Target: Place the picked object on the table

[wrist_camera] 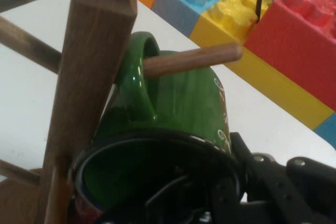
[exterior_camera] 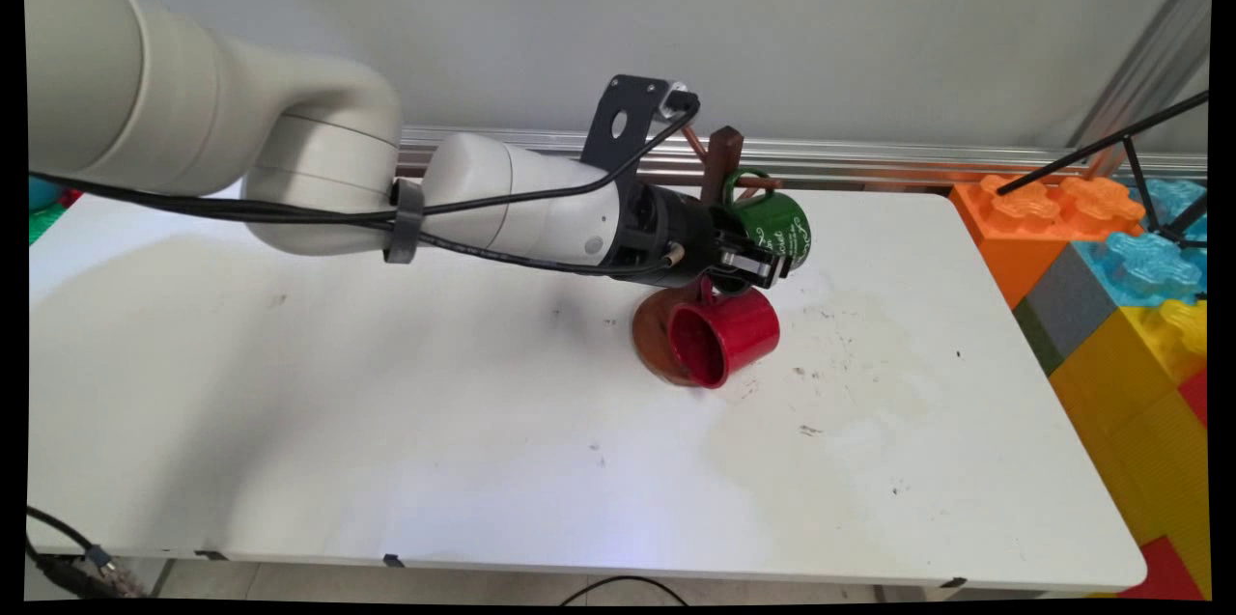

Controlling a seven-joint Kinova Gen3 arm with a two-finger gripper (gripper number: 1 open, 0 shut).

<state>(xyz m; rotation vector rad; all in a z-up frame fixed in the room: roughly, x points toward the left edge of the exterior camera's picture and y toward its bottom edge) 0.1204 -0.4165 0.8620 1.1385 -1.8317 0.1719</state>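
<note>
A green mug (exterior_camera: 789, 227) (wrist_camera: 184, 98) hangs by its handle on a wooden peg (wrist_camera: 194, 59) of a mug tree (exterior_camera: 722, 161) (wrist_camera: 89, 77) at the table's far middle. My gripper (exterior_camera: 763, 263) (wrist_camera: 220, 182) comes in from the left and is shut on the green mug's rim, one finger inside the mug and one outside. Just below, a red mug (exterior_camera: 729, 335) hangs tilted by its handle, mouth toward the camera, over the tree's round brown base (exterior_camera: 650, 335). A sliver of the red mug (wrist_camera: 84, 211) shows at the hand view's bottom.
Large coloured toy blocks (exterior_camera: 1110, 287) (wrist_camera: 273, 24) stand stacked off the table's right edge. A black tripod leg (exterior_camera: 1101, 147) slants over them. An aluminium rail (exterior_camera: 869, 156) runs along the wall behind the mug tree. Black cables hang from the arm.
</note>
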